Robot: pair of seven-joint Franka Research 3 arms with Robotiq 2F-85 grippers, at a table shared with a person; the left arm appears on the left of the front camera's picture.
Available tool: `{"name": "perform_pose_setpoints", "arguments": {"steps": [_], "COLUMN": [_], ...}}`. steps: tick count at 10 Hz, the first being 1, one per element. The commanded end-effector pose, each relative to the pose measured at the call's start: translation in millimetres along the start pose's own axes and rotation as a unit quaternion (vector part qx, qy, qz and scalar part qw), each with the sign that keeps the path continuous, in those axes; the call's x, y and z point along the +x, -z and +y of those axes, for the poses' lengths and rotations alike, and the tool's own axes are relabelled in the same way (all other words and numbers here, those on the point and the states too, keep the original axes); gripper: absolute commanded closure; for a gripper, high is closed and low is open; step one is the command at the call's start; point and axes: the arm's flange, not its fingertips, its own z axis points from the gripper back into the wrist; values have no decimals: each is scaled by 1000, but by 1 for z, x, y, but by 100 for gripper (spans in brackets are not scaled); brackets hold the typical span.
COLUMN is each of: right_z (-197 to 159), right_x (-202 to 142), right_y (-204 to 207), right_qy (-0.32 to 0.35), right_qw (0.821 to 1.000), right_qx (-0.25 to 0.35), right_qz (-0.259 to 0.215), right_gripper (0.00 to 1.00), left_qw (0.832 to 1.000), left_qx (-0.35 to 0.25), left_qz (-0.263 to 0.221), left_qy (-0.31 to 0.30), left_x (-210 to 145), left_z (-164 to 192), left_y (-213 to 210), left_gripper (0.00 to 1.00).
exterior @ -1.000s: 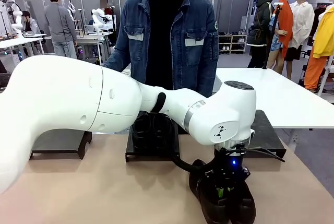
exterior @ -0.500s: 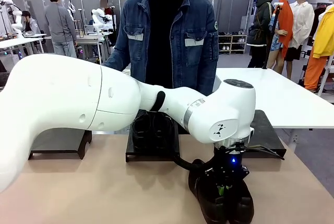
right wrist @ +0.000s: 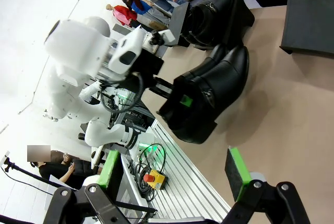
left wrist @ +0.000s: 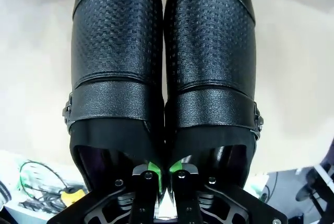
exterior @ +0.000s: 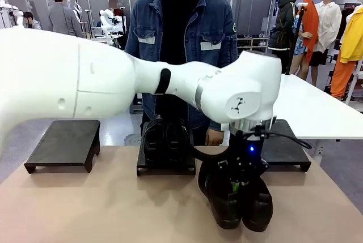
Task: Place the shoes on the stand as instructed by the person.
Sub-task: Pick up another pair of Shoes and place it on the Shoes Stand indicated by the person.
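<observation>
At table (exterior: 113, 209): 3 stands (exterior: 62, 138) | 4 shoes (exterior: 165, 138) | left gripper (left wrist: 164, 169) grips 2 | right gripper (right wrist: 173, 152) spread

Toes of the buckled shoes (left wrist: 117, 51) past the top edge (left gripper (left wrist: 164, 171) tips sunk between them)

We see a pair of glossy black leather dress shoes (left wrist: 117, 51) side by side, inner edges touching, toes twd top of pic. Uppers have a dotted texture. A smooth strap crosses ea. shoe, w/ a small metal buckle (left wrist: 68, 117) on the outer side. Our left gripper (left wrist: 164, 171) rises from btm edge, its green pads (left wrist: 152, 167) pinched tight on the two inner heel walls. Behind the shoes we see the beige tabletop (left wrist: 31, 78). Btm left: tangled cables (left wrist: 34, 174) & a small yellow object (left wrist: 68, 197).
</observation>
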Motion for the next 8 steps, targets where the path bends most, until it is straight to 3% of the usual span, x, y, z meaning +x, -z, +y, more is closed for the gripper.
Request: {"name": "perform_pose_setpoints", "arguments": {"steps": [1, 3, 8], "right_z": [0, 0, 0], "right_x": [1, 1, 1], "right_y": [-1, -1, -1], "right_qy": [-10, -10, -10], "right_qw": [1000, 1000, 1000], "right_qx": [4, 4, 4], "right_qz": [-5, -5, -5], "right_gripper": [0, 0, 0], "left_qw": [1000, 998, 988], "left_qx": [7, -13, -31], "left_qz": [15, 18, -46], "left_qy": [26, 65, 144], "left_x": [1, 3, 29], "left_z": [29, 73, 230], "left_y": [-22, -49, -72], "left_gripper": [100, 100, 100]}}
